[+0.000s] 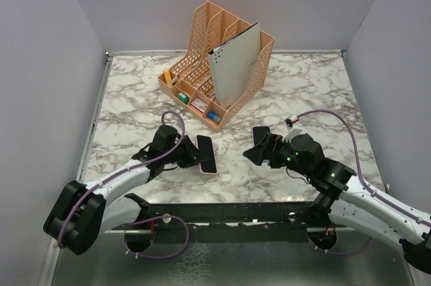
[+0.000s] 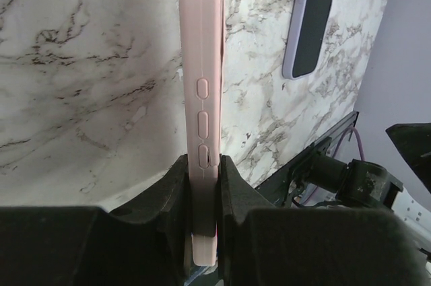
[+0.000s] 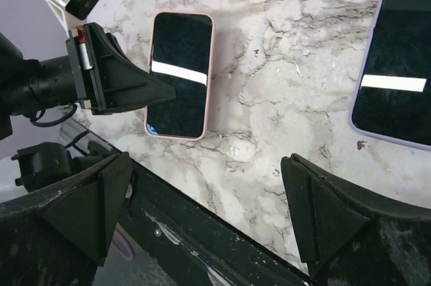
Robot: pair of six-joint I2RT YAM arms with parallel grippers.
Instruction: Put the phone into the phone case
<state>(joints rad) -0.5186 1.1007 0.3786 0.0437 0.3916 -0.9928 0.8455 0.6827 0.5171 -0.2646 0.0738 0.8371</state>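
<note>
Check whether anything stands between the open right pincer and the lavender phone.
Nothing visible does. The right pincer hangs open near the lavender phone, with only bare marble table between them. The pink phone case, clamped by the left pincer, lies apart.

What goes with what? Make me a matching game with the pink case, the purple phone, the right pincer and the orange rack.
Things:
1. pink case
2. purple-edged phone
3. right pincer
4. orange rack

States:
A. wide open
B. standing at the far side of the table
C. clamped in the left pincer
D. lying loose, nothing touching it

Pairs: 1-C, 2-D, 3-A, 4-B
</note>
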